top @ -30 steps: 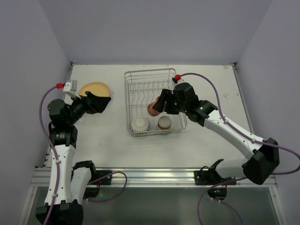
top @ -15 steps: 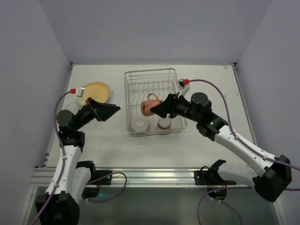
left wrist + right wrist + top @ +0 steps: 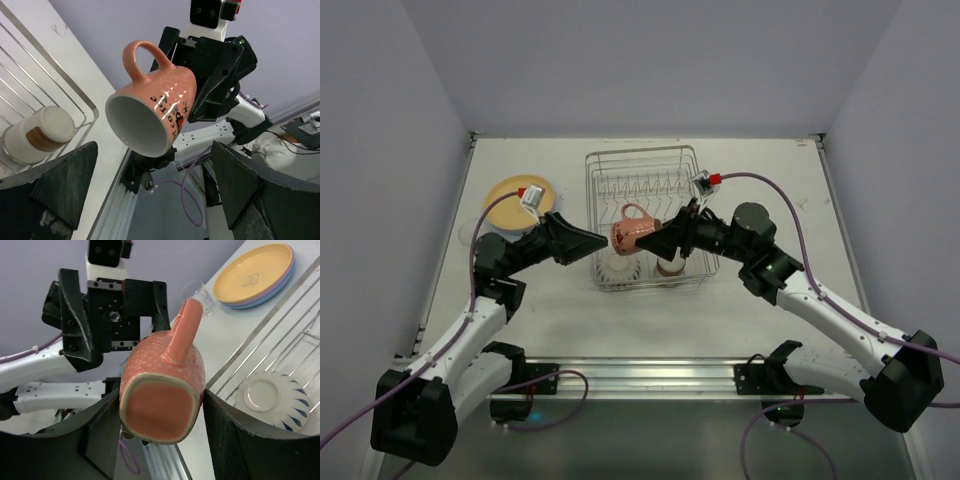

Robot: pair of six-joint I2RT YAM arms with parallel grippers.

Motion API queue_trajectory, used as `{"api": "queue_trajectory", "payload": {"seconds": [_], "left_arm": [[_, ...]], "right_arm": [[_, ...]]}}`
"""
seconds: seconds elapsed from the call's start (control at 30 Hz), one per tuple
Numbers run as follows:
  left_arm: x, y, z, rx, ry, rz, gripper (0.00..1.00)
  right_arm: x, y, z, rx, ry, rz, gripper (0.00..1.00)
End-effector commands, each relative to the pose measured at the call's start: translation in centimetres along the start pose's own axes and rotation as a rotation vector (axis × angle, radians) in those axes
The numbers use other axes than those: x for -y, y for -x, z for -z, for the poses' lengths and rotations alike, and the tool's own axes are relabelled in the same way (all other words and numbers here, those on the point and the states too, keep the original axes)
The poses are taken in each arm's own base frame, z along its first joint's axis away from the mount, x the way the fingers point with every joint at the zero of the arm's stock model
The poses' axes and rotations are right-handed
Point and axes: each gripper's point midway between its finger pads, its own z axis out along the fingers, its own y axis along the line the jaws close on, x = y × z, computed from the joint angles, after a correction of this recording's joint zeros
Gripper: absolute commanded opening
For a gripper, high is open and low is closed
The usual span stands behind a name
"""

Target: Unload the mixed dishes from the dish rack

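My right tool [image 3: 658, 238] is clamped on the base end of the small pink mug [image 3: 630, 230]. It holds the mug on its side in the air, handle toward the back, over the near left part of the dish rack [image 3: 640, 160]. The mug's mouth faces my left tool [image 3: 588, 243], whose fingers are spread wide apart close in front of it. In the rack, the white ribbed bowl [image 3: 617, 266] sits upside down beside the brown-and-cream cup [image 3: 670, 266]. On the worktop [image 3: 770, 180], far left, lies the yellow-orange plate [image 3: 508, 190], with the clear glass [image 3: 199, 292] near it.
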Motion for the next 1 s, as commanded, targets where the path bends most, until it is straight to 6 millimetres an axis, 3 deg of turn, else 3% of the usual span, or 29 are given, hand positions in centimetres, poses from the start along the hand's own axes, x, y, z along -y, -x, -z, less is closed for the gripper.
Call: {"api": "queue_trajectory", "payload": {"seconds": [0.0, 0.17, 0.43, 0.67, 0.77, 0.9, 0.97], "left_arm": [[2.0, 0.0, -0.8, 0.014, -0.086, -0.001, 1.0], [2.6, -0.9, -1.7, -0.013, -0.124, 0.032, 0.96], [4.0, -0.8, -1.8, 0.008, -0.161, 0.033, 0.72], [4.8, -0.9, -1.8, 0.014, -0.187, 0.055, 0.63], [5.3, -1.0, -1.9, 0.009, -0.205, 0.063, 0.53], [6.0, -1.0, -1.8, 0.005, -0.227, 0.057, 0.28], [6.3, -1.0, -1.8, 0.002, -0.233, 0.053, 0.22]], "right_arm": [[-3.8, 1.8, 0.0, 0.048, 0.148, 0.078, 0.0], [-4.0, 1.6, -0.2, 0.039, 0.15, 0.088, 0.0], [-3.2, 1.0, 0.1, 0.039, 0.111, 0.102, 0.0], [-3.1, 0.9, 0.1, 0.029, 0.102, 0.103, 0.0], [-2.9, 0.9, 0.2, 0.033, 0.091, 0.102, 0.0], [-2.6, 0.9, 0.2, 0.032, 0.076, 0.108, 0.0], [-2.4, 0.8, 0.1, 0.03, 0.069, 0.108, 0.0]]}}
